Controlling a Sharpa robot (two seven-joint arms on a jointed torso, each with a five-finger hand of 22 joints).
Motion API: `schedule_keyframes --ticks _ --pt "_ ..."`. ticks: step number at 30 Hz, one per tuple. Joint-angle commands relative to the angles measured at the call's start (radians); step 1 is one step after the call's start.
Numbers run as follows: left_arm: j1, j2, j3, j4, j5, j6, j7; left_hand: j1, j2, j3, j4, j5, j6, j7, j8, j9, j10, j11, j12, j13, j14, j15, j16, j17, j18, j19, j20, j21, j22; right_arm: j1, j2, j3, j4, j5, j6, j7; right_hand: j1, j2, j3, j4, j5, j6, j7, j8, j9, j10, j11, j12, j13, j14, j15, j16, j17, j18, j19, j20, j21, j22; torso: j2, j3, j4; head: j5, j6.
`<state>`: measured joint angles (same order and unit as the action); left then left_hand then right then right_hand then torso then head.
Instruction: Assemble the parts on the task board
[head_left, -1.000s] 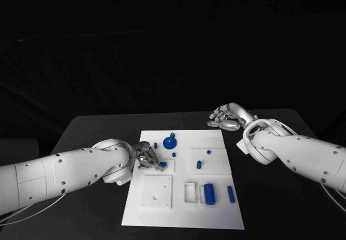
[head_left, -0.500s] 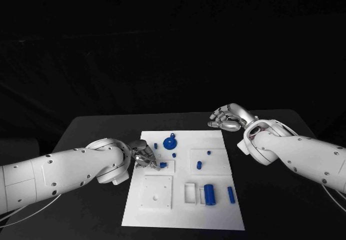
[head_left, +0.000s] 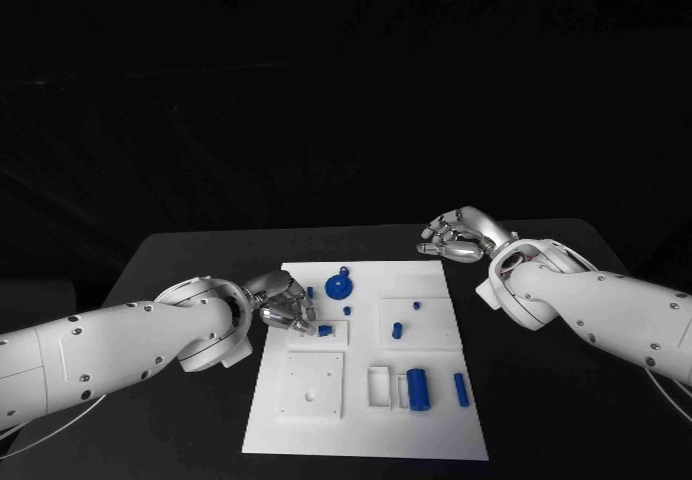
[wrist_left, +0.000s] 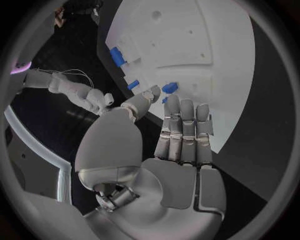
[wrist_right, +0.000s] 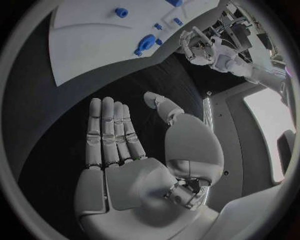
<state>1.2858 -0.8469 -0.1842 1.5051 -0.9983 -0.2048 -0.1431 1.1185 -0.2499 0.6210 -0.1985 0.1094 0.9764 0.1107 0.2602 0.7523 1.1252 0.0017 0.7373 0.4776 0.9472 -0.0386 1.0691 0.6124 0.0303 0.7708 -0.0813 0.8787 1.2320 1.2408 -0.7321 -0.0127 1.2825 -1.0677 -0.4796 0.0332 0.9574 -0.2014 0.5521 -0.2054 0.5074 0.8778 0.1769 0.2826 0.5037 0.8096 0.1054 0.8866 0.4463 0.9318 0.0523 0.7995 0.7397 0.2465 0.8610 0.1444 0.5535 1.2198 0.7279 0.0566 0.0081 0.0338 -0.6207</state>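
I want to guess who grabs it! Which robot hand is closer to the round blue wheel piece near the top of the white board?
Left. The left hand hovers over the board's left edge, just beside the round blue piece. The right hand hangs beyond the task board's far right corner, farther away.

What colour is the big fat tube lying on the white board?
Blue. The tube shows best in the head view.
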Motion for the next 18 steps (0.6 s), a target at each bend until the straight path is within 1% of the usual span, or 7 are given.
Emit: schedule_keyframes --ticks 1,4,6,8,12,17,18 --pt "0.0 -0.005 -0.002 0.002 -0.094 -0.087 0.141 0.014 -0.002 0.002 -0.005 -0.006 -0.013 0.004 -0.012 -0.012 0.001 0.008 -0.023 -0.011 0.001 0.011 -0.018 -0.008 0.001 -0.008 -0.047 -0.012 -0.002 0.0 -0.001 0.0 0.002 0.002 0.009 0.014 -0.001 0.004 -0.002 0.006 0.005 -0.005 0.0 -0.004 -0.001 -0.007 0.0 0.005 -0.001 -0.008 0.002 0.006 -0.001 0.015 -0.002 0.008 -0.007 0.001 0.0 -0.0003 0.0006 0.0 -0.001" --pt "0.0 -0.011 -0.005 0.001 -0.126 -0.113 0.176 0.017 -0.002 0.003 -0.002 -0.011 -0.02 0.01 -0.024 -0.026 0.002 0.013 -0.047 -0.022 0.0 0.018 -0.036 -0.014 0.004 -0.01 -0.039 -0.023 -0.003 0.0 -0.002 0.0 0.001 0.004 0.008 0.015 -0.001 0.004 -0.002 0.006 0.007 -0.005 0.0 -0.004 -0.001 -0.007 0.001 0.006 -0.002 -0.008 0.002 0.006 -0.001 0.015 -0.002 0.008 -0.007 0.002 0.0 -0.0005 0.0002 0.0 -0.001" --pt "0.0 -0.013 -0.011 0.0 -0.149 -0.132 0.181 0.018 -0.003 0.001 0.002 -0.02 -0.026 0.013 -0.034 -0.037 0.007 0.016 -0.061 -0.027 0.003 0.021 -0.044 -0.016 0.006 -0.009 -0.036 -0.028 -0.002 -0.001 -0.003 0.0 0.001 0.004 0.008 0.015 -0.002 0.005 -0.002 0.006 0.01 -0.005 0.001 -0.004 -0.002 -0.007 0.001 0.006 -0.003 -0.008 0.002 0.007 -0.001 0.015 -0.001 0.008 -0.007 0.002 0.0 -0.0005 -0.0002 0.0 -0.001" --pt "0.0 -0.013 -0.026 -0.004 -0.183 -0.141 0.186 0.016 -0.009 -0.003 0.008 -0.038 -0.034 0.015 -0.046 -0.05 0.012 0.018 -0.074 -0.032 0.007 0.022 -0.05 -0.017 0.008 -0.007 -0.034 -0.033 -0.001 -0.001 -0.003 0.0 0.001 0.004 0.008 0.015 -0.002 0.005 -0.002 0.006 0.013 -0.005 0.001 -0.004 -0.002 -0.008 0.001 0.007 -0.004 -0.008 0.002 0.007 -0.002 0.015 -0.001 0.008 -0.008 0.002 -0.001 -0.0008 0.0004 0.001 -0.001" --pt "-0.003 -0.008 -0.045 -0.012 -0.228 -0.136 0.191 0.011 -0.017 -0.008 0.021 -0.053 -0.027 0.018 -0.051 -0.063 0.012 0.021 -0.095 -0.04 0.008 0.024 -0.057 -0.016 0.01 -0.005 -0.032 -0.039 0.001 -0.001 -0.003 0.0 0.001 0.005 0.009 0.015 -0.002 0.005 -0.003 0.006 0.018 -0.006 0.001 -0.004 -0.002 -0.008 0.001 0.008 -0.005 -0.008 0.002 0.007 -0.002 0.015 -0.001 0.008 -0.008 0.003 0.0 -0.0002 0.0002 0.001 -0.001" --pt "-0.018 -0.001 -0.047 -0.028 -0.253 -0.148 0.2 0.001 -0.022 -0.015 0.037 -0.057 -0.024 0.018 -0.056 -0.074 0.016 0.022 -0.111 -0.045 0.008 0.026 -0.063 -0.016 0.01 -0.006 -0.03 -0.044 0.003 -0.002 -0.004 0.0 0.0 0.005 0.007 0.014 -0.002 0.005 -0.003 0.006 0.02 -0.006 0.001 -0.004 -0.002 -0.008 0.001 0.009 -0.006 -0.008 0.002 0.008 -0.003 0.015 -0.001 0.008 -0.009 0.003 0.001 -0.0009 -0.0005 0.002 -0.002" --pt "-0.02 0.001 -0.047 -0.032 -0.253 -0.152 0.203 -0.001 -0.023 -0.016 0.04 -0.057 -0.023 0.018 -0.056 -0.076 0.017 0.022 -0.113 -0.046 0.008 0.026 -0.063 -0.016 0.011 -0.005 -0.029 -0.045 0.004 -0.002 -0.005 0.0 0.0 0.005 0.007 0.015 -0.002 0.005 -0.003 0.006 0.02 -0.006 0.001 -0.004 -0.002 -0.008 0.001 0.009 -0.007 -0.008 0.002 0.008 -0.003 0.015 0.0 0.008 -0.009 0.004 0.001 -0.0002 -0.0008 0.002 -0.002"
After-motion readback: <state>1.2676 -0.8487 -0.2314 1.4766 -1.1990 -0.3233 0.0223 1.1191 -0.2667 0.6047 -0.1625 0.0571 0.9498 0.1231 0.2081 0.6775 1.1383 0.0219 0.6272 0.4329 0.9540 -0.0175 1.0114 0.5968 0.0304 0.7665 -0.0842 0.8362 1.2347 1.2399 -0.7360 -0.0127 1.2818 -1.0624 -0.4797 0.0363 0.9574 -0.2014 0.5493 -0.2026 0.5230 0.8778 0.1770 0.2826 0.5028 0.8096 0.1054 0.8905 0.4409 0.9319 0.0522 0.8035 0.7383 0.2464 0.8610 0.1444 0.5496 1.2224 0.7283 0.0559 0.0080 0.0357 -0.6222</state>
